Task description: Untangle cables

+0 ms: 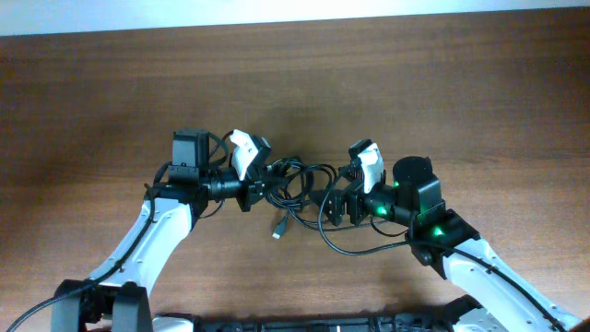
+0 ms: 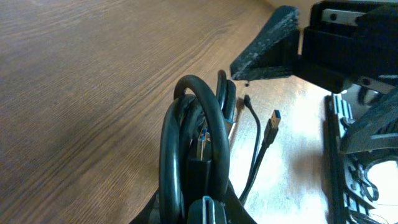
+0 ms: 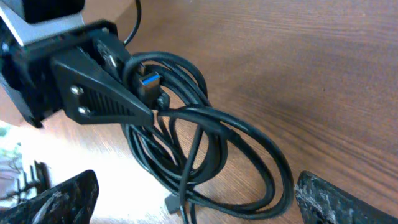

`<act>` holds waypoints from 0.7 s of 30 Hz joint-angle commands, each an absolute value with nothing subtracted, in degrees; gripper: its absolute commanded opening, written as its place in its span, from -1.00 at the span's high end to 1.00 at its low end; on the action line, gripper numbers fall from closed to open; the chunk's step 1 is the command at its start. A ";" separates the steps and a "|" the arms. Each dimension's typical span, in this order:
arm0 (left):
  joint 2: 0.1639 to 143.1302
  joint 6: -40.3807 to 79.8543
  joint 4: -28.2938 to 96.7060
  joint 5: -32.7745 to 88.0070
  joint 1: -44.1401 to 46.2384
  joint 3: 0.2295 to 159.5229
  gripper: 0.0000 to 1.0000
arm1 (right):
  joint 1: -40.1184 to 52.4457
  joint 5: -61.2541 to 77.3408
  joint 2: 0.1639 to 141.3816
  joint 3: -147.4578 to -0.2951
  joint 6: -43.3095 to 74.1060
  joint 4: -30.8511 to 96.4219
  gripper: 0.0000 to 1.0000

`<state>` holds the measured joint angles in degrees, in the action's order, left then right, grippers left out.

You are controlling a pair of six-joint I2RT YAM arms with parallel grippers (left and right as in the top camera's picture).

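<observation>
Cables: glossy black round cords in tangled loops (one plug blue-tongued), held above wood-grain table. Left gripper clamped on cables. Right gripper jaws wide apart, empty.

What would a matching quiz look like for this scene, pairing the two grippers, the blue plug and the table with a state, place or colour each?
Things:
1. left gripper
2. right gripper
3. blue-tipped plug
4. table

States, places, colours:
A. brown wood
B. open, fingers wide apart
C. shut on the cables
D. tucked inside the coil

Pairs: 1-C, 2-B, 3-D, 4-A
</observation>
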<state>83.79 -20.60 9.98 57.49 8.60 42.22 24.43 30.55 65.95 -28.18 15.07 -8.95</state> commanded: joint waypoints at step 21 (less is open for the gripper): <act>83.22 -12.67 6.94 69.78 6.11 42.68 -0.98 | 24.69 33.78 70.67 -28.42 20.51 -18.72 0.92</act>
